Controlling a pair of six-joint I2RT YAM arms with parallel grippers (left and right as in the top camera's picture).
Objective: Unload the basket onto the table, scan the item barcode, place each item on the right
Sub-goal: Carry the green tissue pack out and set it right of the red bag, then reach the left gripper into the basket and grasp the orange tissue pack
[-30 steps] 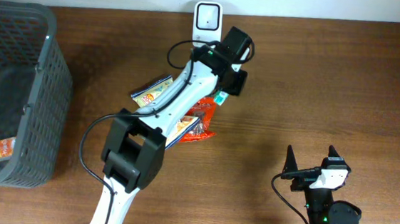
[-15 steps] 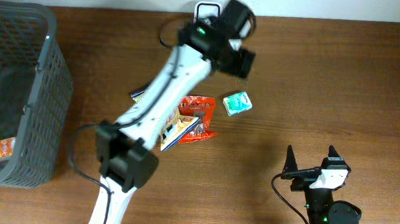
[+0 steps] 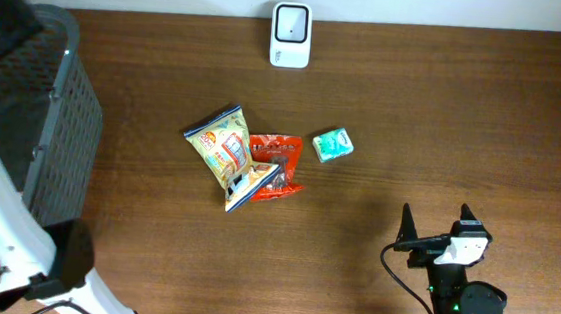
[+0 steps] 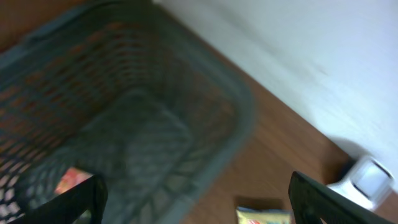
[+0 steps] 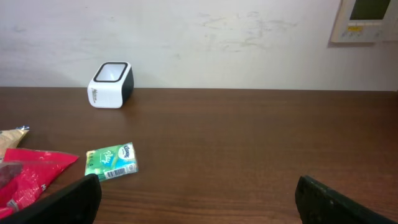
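- Grey mesh forms the basket (image 3: 71,110) at the left end of the table (image 3: 465,111). The left tool (image 4: 196,202) is held above it, fingers spread wide, with nothing between them.
- The right tool (image 3: 436,214) is parked at the near right of the table. Its fingers are likewise apart and empty, and it is well apart from every item.
- No item is presented to the scanner (image 3: 292,22), which stands at the far edge of the table by the wall.
- Several packets lie on the table in front of the scanner. Among them are a yellow packet (image 3: 219,144), a red packet (image 3: 278,159) touching it, and a green packet (image 3: 332,145) just beside the red one.
- Whether these packets are already scanned cannot be read from the views. Their placement near the scanner suggests that this part of the work is done.
- An orange packet (image 4: 71,180) is seen on the basket floor and is judged to be the item left to scan.
- This packet lies below the left tool, toward the lower left of the left wrist view, and is not touched. It is well apart from the scanner, with the basket wall between them.
- Its barcode face cannot be made out, as the view is blurred.
- Left to do, by this judgement: the packet is to be grasped, lifted clear of the basket and turned with its barcode toward the scanner window.
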